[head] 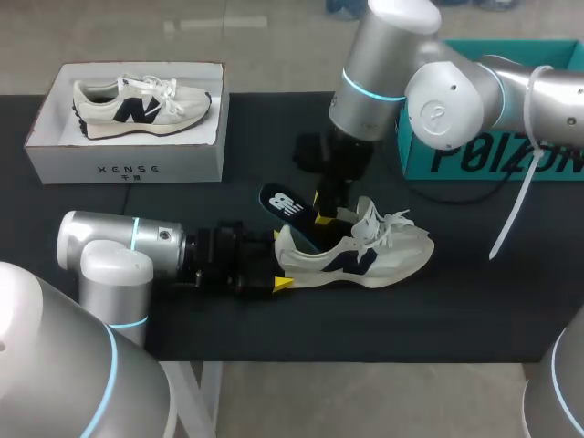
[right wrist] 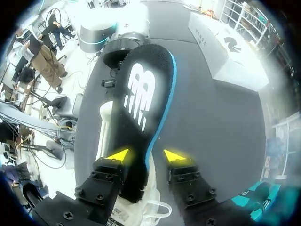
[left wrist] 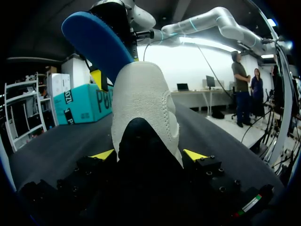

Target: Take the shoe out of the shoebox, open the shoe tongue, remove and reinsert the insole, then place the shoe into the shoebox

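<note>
**Two shoes, one insole, two boxes**

Your working shoe point(head: 360, 251) stands on its sole on the black table point(head: 228, 310), toe pointing to your right. The left gripper point(head: 279, 260) clamps its heel from both sides. The single insole point(head: 285, 203), dark with a blue edge, rises slanting out of the shoe's opening and runs through the right gripper point(right wrist: 146, 155). That gripper is still closing and does not pinch it yet.

The second shoe point(head: 137, 105) lies inside the white shoebox point(head: 128, 164) at the far left of the table, and nothing else shows in that box. The teal box point(head: 474, 160) stands at the far right behind your right arm, and its inside is hidden.
</note>
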You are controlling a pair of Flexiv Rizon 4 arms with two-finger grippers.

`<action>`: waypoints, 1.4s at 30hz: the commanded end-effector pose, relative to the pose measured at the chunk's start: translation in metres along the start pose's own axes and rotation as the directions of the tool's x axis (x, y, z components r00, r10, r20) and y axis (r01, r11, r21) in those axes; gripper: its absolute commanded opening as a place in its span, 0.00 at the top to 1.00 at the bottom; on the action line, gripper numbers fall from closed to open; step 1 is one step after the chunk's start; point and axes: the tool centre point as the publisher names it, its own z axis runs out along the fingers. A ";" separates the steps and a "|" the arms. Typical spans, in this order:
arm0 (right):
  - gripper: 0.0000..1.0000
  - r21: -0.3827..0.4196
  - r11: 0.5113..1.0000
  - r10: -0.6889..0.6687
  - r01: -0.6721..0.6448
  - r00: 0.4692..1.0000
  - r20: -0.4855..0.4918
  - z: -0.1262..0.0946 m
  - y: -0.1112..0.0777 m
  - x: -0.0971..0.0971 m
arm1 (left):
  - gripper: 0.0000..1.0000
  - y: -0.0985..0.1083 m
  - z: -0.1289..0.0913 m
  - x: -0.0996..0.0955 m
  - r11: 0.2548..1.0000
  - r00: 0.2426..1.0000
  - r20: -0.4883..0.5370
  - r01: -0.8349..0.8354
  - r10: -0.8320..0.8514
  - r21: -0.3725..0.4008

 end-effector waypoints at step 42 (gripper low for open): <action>1.00 -0.220 0.975 0.040 0.009 0.976 0.216 -0.097 0.044 0.009 | 1.00 0.002 0.001 0.001 1.000 1.000 0.002 -0.001 0.001 -0.001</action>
